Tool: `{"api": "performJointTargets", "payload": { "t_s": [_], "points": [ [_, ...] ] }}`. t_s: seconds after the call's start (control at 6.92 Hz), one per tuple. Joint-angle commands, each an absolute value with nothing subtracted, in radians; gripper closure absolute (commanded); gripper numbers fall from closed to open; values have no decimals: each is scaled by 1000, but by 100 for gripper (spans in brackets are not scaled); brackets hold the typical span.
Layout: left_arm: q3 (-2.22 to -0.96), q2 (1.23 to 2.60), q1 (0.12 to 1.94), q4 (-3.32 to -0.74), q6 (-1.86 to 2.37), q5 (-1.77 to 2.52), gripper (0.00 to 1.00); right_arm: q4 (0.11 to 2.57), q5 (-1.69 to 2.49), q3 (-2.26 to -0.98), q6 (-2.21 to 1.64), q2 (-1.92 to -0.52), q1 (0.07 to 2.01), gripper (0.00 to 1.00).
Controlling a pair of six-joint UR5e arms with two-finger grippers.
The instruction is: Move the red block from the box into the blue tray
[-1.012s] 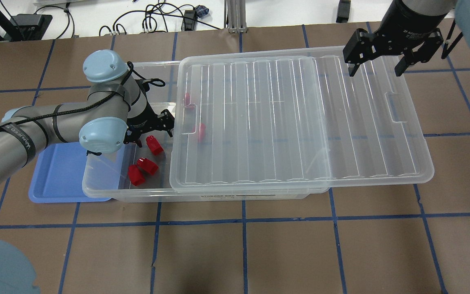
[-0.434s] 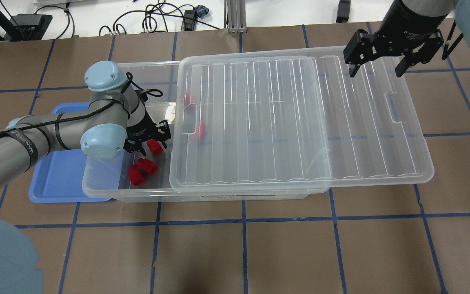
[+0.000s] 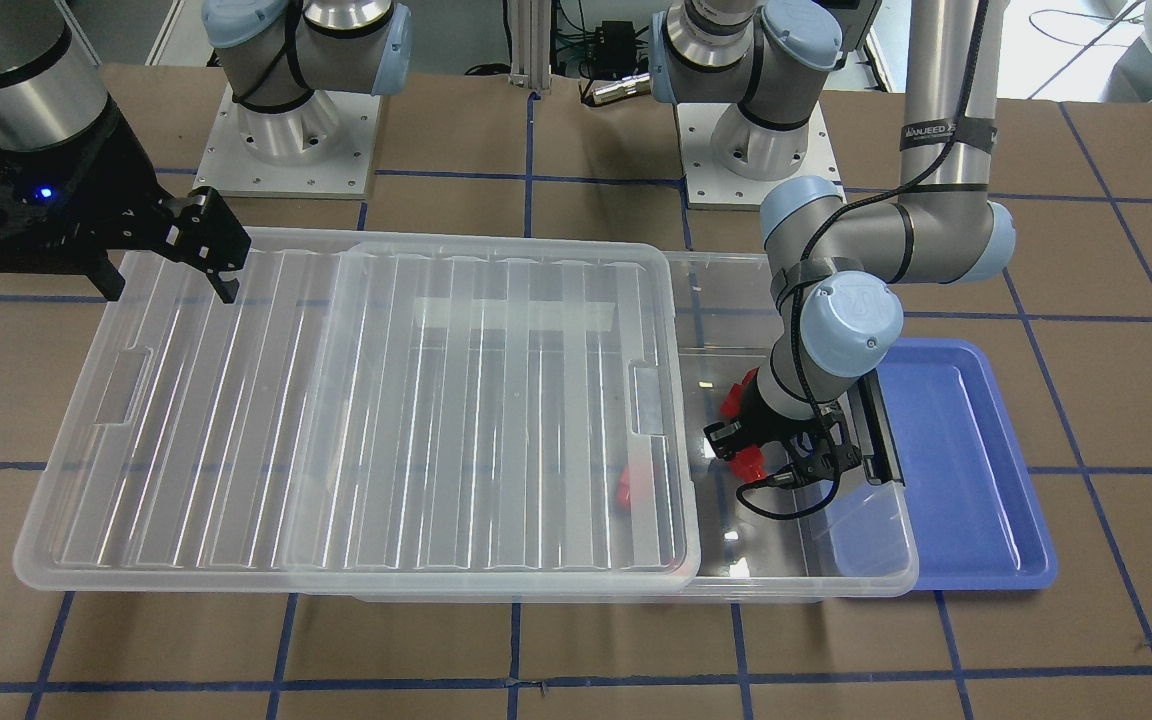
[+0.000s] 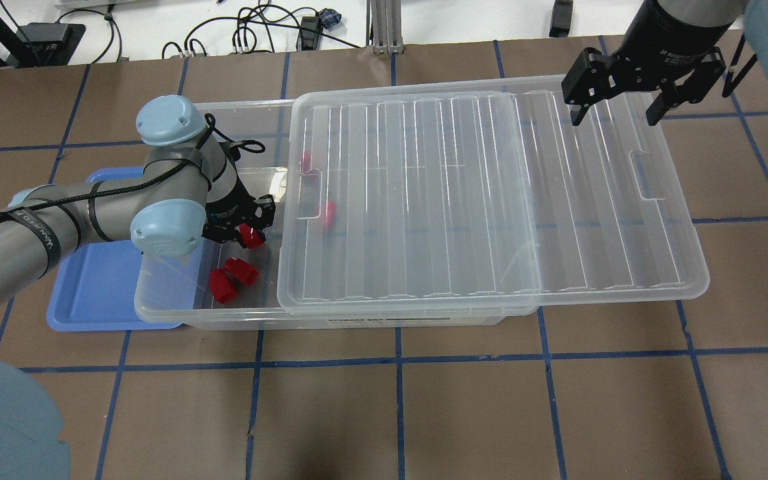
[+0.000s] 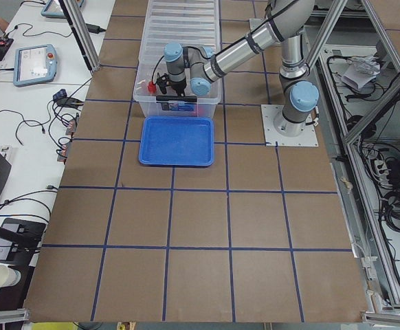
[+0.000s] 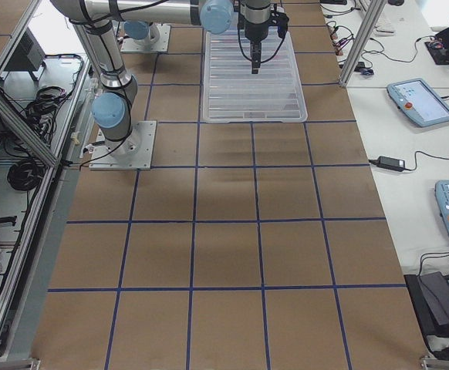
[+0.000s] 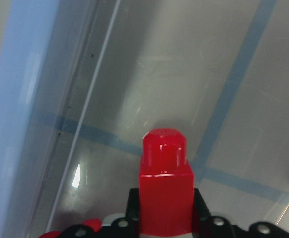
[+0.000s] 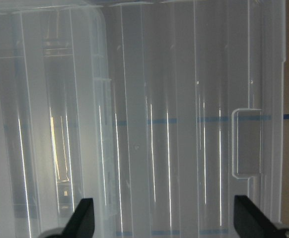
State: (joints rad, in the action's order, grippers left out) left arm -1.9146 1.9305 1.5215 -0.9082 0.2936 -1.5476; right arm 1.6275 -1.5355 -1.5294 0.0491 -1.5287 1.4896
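One red block (image 7: 165,193) is clamped between the fingers of the left gripper (image 4: 245,230). In the left wrist view you see it at bottom centre, stub end pointing away from the camera, with the clear floor of the box behind it. From overhead you find it left of centre, inside the uncovered left end of the box (image 4: 237,319).

Two loose blocks (image 4: 241,270) lie just below it in that view, touching each other on the box floor and apart from the gripper. Two covered blocks (image 4: 327,215) show faintly through the lid (image 4: 491,200), near its left edge. The lid rests askew on the box, shifted toward the right of the frame so that it overhangs the far end.

At the left you see the blue tray (image 4: 97,293), close against the box's left end and partly hidden by the left arm (image 4: 91,207).

Up in the top right corner the right gripper (image 4: 614,119) hangs over the lid's corner with its fingers wide apart — the right wrist view shows both tips at the bottom edge, with ribbed lid between them.
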Motion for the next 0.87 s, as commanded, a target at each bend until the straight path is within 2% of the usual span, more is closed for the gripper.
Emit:
{"api": "performJointTargets", "payload": {
  "t_s": [0.0,0.43,0.72],
  "points": [
    [-1843,1884,1531,-973,290,-1551,100,1628,-1536,-1529,49,-1528,1489,0],
    [-1544,1786,1549,-1464,287,-1543,100,1626,-1536,-1529,51,-1528,1485,0],
    [-1483,1770,1528,-1517,68,-1561,100,1590,-1569,-1520,76,-1525,1442,0]
  ]
}}
